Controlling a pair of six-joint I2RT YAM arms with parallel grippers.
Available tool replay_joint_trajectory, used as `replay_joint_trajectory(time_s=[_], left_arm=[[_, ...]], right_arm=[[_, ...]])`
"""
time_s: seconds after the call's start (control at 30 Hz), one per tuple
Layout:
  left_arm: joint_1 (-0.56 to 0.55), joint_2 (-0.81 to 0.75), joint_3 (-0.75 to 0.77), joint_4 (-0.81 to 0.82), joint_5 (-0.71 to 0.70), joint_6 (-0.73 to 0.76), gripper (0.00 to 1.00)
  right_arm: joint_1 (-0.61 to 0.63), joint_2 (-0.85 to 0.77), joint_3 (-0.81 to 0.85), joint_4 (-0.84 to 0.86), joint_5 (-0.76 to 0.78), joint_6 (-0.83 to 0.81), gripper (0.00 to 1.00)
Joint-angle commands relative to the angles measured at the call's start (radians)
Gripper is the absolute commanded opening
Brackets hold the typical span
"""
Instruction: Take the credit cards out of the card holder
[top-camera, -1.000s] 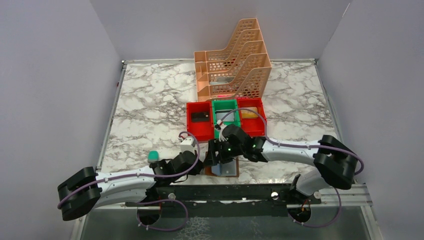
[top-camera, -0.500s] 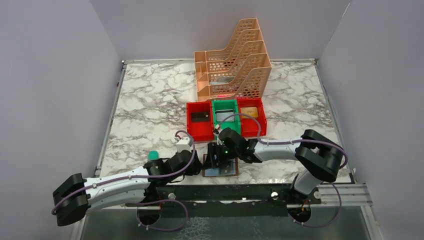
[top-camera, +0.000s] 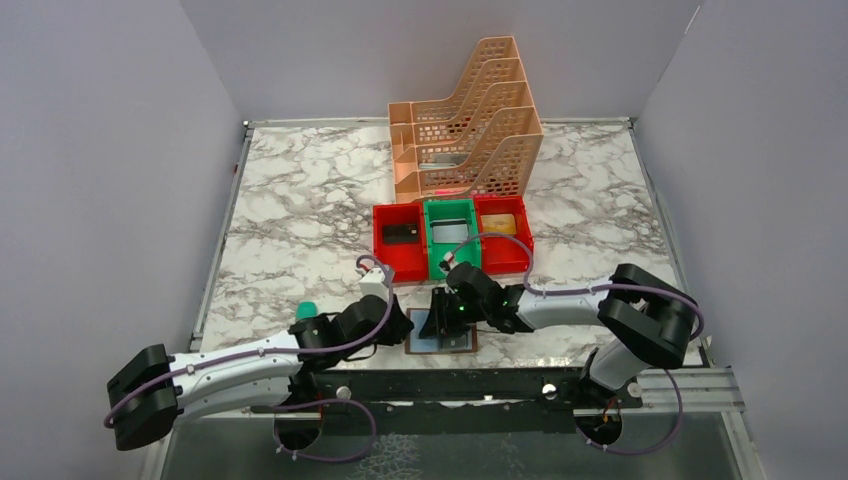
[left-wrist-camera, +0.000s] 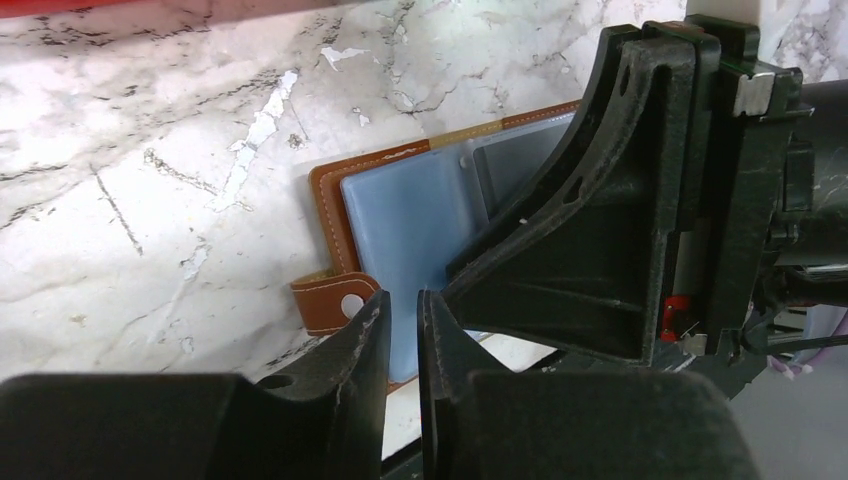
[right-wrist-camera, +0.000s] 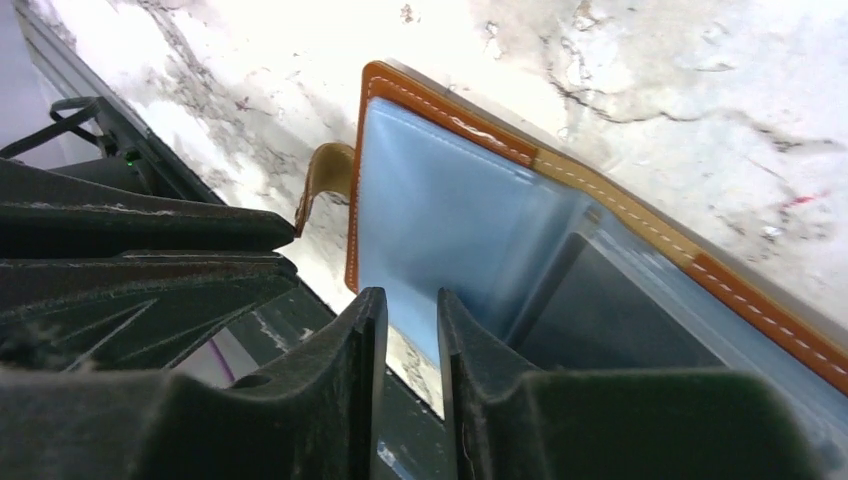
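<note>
The marble bench (top-camera: 300, 220) carries the brown card holder (left-wrist-camera: 400, 215) close to its near edge. It lies open and flat, blue-grey pockets up, with the snap tab (left-wrist-camera: 330, 300) sticking out sideways. The left gripper (left-wrist-camera: 402, 330) hangs just over it, fingers almost together with nothing between them. The right gripper (right-wrist-camera: 412, 320) is at the pocket's edge, nearly closed; whether it pinches a card I cannot tell.

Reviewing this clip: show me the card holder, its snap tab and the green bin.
card holder (left-wrist-camera: 405, 220): left wrist view, on its grey-blue inner pocket.
snap tab (left-wrist-camera: 322, 300): left wrist view, on the brown leather strap.
green bin (top-camera: 449, 207): top view, on its far wall.
</note>
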Motion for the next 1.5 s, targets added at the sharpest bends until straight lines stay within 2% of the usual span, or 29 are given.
replay_joint_trajectory(time_s=[0.0, 0.07, 0.27, 0.4, 0.57, 0.7, 0.97, 1.17, 1.47], left_arm=[[-0.004, 0.044, 0.006, 0.092, 0.039, 0.012, 0.18], [-0.003, 0.060, 0.014, 0.110, 0.046, 0.018, 0.17], [-0.003, 0.132, 0.033, 0.185, 0.084, 0.044, 0.17], [-0.002, 0.233, -0.001, 0.222, 0.008, 0.006, 0.03], [-0.001, 0.336, -0.003, 0.227, -0.026, -0.024, 0.00], [0.000, 0.384, 0.005, 0.212, -0.024, -0.022, 0.00], [0.000, 0.364, -0.017, 0.233, 0.022, -0.005, 0.00], [0.000, 0.349, -0.012, 0.227, 0.039, 0.024, 0.00], [0.000, 0.345, 0.010, 0.184, 0.057, 0.048, 0.07]], right_arm=[[0.006, -0.023, -0.040, -0.017, 0.089, 0.033, 0.24], [0.005, -0.023, -0.045, -0.031, 0.106, 0.041, 0.17], [0.005, -0.017, -0.060, -0.030, 0.130, 0.065, 0.15], [0.006, -0.020, -0.069, -0.010, 0.125, 0.073, 0.15], [0.006, -0.063, 0.001, -0.108, 0.145, 0.006, 0.15], [0.006, -0.130, 0.041, -0.193, 0.160, -0.053, 0.20], [0.006, -0.287, 0.032, -0.439, 0.353, -0.059, 0.30], [0.006, -0.347, -0.032, -0.381, 0.305, -0.089, 0.33], [0.006, -0.277, -0.017, -0.389, 0.311, -0.078, 0.39]])
